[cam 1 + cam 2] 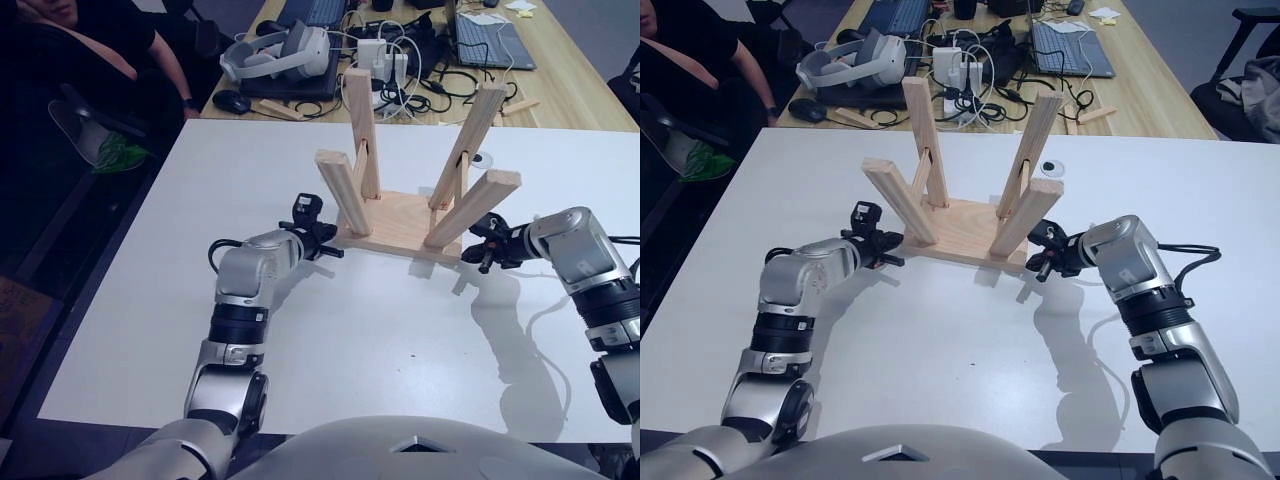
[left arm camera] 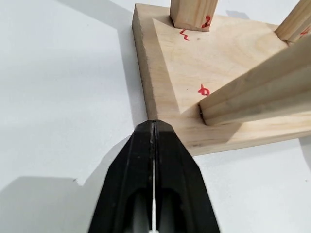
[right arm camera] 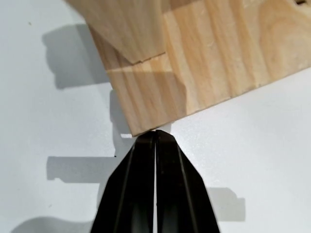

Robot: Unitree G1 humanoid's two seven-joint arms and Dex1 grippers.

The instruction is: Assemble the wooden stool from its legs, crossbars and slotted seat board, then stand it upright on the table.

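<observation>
We found the stool (image 1: 400,226) inverted at frame centre on the table (image 1: 350,340), legs (image 1: 362,130) upward. Both arms lay low and outstretched. The left gripper (image 2: 153,124) and right gripper (image 3: 155,132), fingers together, sat at its opposite edges.

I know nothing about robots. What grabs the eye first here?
A wooden stool lies upside down in the middle of the white table, seat board flat and four legs pointing up. The left hand and right hand, both shut, sit at the board's opposite sides. Behind, a desk holds a headset, laptops and cables.
</observation>
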